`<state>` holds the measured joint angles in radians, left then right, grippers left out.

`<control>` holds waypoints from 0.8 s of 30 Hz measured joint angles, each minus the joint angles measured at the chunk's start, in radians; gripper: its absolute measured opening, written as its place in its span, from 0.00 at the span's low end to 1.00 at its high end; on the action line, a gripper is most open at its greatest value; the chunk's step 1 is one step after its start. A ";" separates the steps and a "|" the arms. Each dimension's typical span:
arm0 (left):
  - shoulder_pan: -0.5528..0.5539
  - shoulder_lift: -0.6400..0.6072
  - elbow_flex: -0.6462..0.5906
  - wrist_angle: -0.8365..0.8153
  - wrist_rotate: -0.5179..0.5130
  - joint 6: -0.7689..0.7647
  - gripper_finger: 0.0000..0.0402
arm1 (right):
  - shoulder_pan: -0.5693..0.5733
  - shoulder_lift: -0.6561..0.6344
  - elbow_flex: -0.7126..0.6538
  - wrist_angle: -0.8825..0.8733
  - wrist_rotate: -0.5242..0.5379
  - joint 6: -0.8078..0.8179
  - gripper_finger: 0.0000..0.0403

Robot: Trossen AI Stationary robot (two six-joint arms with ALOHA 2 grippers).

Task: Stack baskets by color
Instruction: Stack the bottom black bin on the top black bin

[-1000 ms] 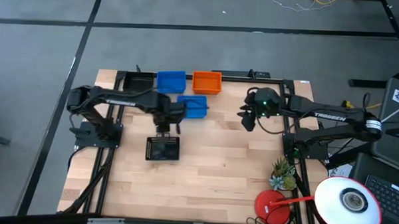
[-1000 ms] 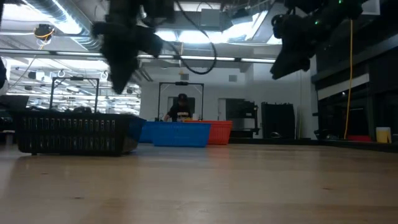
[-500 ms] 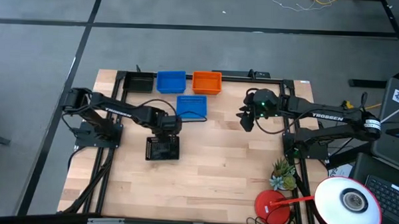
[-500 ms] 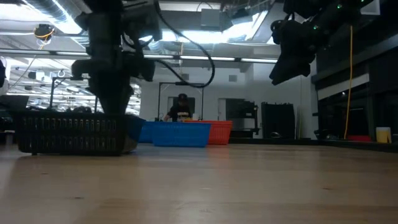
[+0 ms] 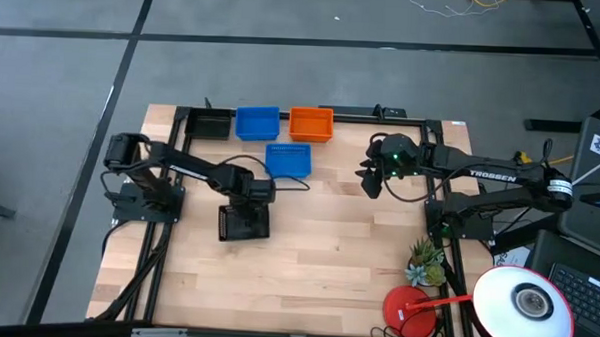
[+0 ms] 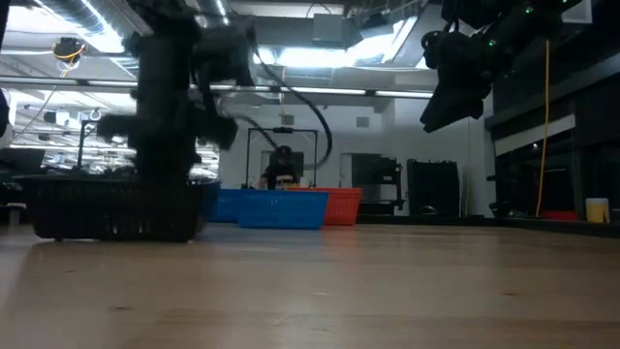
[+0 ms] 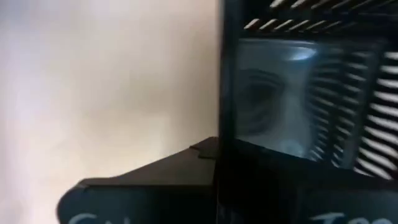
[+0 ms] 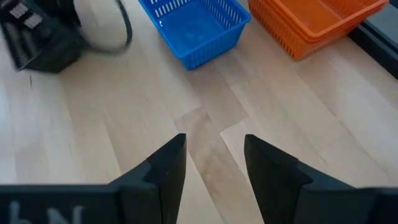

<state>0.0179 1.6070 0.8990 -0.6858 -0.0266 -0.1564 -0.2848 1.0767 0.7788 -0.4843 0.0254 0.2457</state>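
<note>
While the small black slotted plastic basket (image 5: 243, 224) sits on the light wooden table (image 5: 317, 259), left of centre, the left gripper (image 5: 251, 199) is clamped shut on its far rim. A lone blue slotted basket (image 5: 288, 160) lies just beyond. Right gripper (image 5: 372, 179) hovers open, well apart.

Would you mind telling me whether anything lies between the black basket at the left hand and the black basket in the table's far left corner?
Nothing visible does. The left hand is shut on the near black basket; bare wood runs to the corner black basket. The loose blue basket sits right of that line.
</note>
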 joint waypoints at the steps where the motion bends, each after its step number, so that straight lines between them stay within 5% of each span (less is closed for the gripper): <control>1: 0.006 -0.019 0.024 -0.049 -0.024 -0.003 0.01 | 0.000 0.000 0.000 0.000 0.000 -0.010 0.40; 8: 0.087 -0.162 0.261 -0.441 -0.338 0.013 0.00 | 0.000 0.000 0.000 -0.005 0.000 -0.034 0.40; 12: 0.220 -0.220 0.389 -0.486 -0.504 0.089 0.00 | 0.000 0.000 0.001 -0.004 0.000 -0.047 0.40; 19: 0.532 -0.214 0.583 -0.420 -0.500 0.433 0.00 | 0.000 0.000 0.001 -0.006 0.000 -0.047 0.40; 24: 0.741 -0.158 0.670 -0.342 -0.350 0.736 0.00 | 0.000 0.000 0.001 -0.006 0.000 -0.049 0.40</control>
<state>0.7584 1.4493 1.5687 -1.0273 -0.3768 0.5798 -0.2848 1.0763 0.7795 -0.4904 0.0257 0.1970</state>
